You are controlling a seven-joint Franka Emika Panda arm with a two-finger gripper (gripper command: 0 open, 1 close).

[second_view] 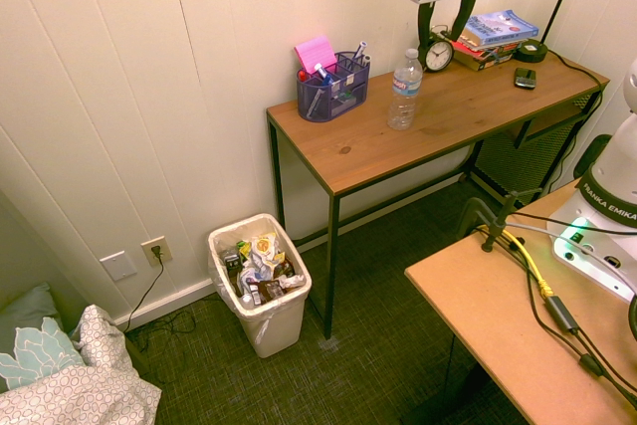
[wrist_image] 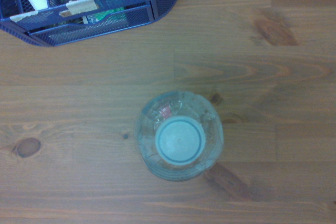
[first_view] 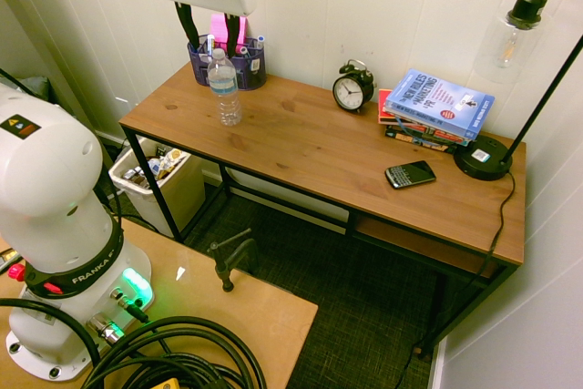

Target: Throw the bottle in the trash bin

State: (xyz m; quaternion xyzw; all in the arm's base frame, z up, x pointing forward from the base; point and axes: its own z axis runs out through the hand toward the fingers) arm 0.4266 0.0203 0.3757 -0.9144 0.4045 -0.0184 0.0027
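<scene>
The bottle [first_view: 224, 88] is standing upright on the desk [first_view: 301, 138], near its left end in the first exterior view, just in front of the pen holder [first_view: 228, 63] and apart from it. Standing free like this, it is leaving room on both sides for fingers to come down around it. It is a small clear plastic bottle with a ribbed body, a white cap and a pale label band around its middle; the wrist view is looking straight down on the cap [wrist_image: 179, 140].

The gripper [first_view: 209, 32] is hanging above the bottle, pointing down, its jaws spread wide and holding nothing. That placement suggests it is lining up for a descent onto the bottle, which is not yet gripped.

The bin [second_view: 261, 286] is sitting on the floor beside the desk's end, already holding mixed rubbish, its mouth open for a drop. Further right along the desk are a clock [first_view: 352, 88], a stack of books [first_view: 435, 108], a phone [first_view: 410, 174] and a lamp [first_view: 483, 157].
</scene>
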